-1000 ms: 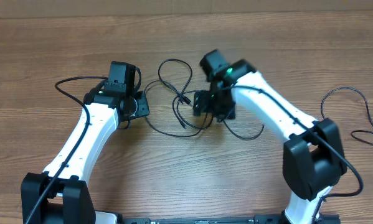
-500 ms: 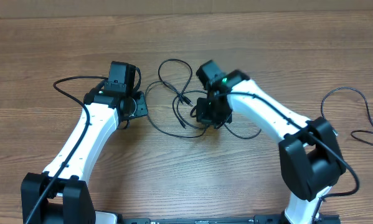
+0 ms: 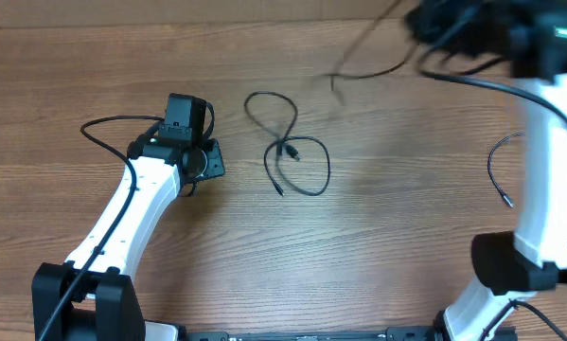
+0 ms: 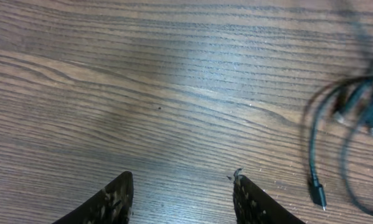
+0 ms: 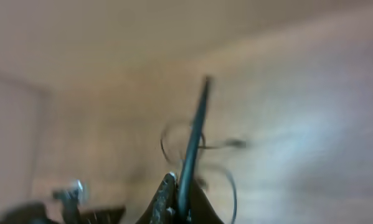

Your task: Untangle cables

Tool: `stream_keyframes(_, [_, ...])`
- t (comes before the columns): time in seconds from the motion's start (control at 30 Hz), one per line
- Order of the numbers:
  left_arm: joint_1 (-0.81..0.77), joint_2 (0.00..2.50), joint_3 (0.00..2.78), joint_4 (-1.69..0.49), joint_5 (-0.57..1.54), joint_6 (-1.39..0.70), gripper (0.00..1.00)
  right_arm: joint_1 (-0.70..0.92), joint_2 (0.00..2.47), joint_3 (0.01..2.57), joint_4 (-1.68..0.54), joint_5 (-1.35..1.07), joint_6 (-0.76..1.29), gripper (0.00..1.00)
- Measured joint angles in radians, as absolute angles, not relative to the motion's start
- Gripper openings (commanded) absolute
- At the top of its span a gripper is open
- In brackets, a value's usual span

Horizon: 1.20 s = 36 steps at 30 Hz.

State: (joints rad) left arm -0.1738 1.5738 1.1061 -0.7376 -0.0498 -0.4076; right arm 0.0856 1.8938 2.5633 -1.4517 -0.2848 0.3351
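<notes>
One thin black cable [image 3: 295, 154] lies in loose loops on the wooden table, its plugs near the middle. In the left wrist view the same cable [image 4: 323, 118] shows at the right edge, with one plug end [image 4: 319, 194] pointing down. My left gripper [image 3: 210, 163] rests left of the loops, open and empty [image 4: 180, 186]. My right gripper [image 3: 449, 24], blurred at the far right, is lifted high. It [image 5: 179, 190] is shut on a second black cable [image 5: 195, 124]. That lifted cable [image 3: 368, 66] trails as a blurred line above the table.
Another thin black cord [image 3: 499, 170] with a plug end lies at the right, beside the right arm [image 3: 548, 189]. The left arm [image 3: 122, 213] crosses the front left, its own thick cable [image 3: 103, 128] arching out to the left.
My right gripper shut on a cable at the tangle, then swung up and away to the far right, pulling that cable out. The other cable stayed on the table. The left gripper barely moved.
</notes>
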Motion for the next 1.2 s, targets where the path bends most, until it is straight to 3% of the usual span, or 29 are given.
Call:
stream_keyframes(0.17, [-0.174,1.574,1.106,-0.738,-0.050,-0.407,0.51,-0.068,1.869,2.714,-1.451,-0.284,0.333,0.04])
stream_keyframes(0.53, [-0.174,1.574,1.106,-0.745,-0.050,-0.407,0.52,-0.338,1.869,2.724,-1.505,-0.197,0.399,0.04])
stream_keyframes(0.7, [-0.174,1.574,1.106,-0.747,-0.050,-0.408,0.52,-0.353,1.869,2.723,-1.486,-0.226,0.399,0.04])
stream_keyframes(1.03, [-0.174,1.574,1.106,-0.749,-0.046,-0.408,0.52,-0.342,1.871,2.722,-1.188,-0.727,0.331,0.04])
stream_keyframes(1.2, [-0.174,1.574,1.106,-0.749,-0.037,-0.408,0.52,-0.340,1.871,2.722,-1.136,-0.648,0.348,0.04])
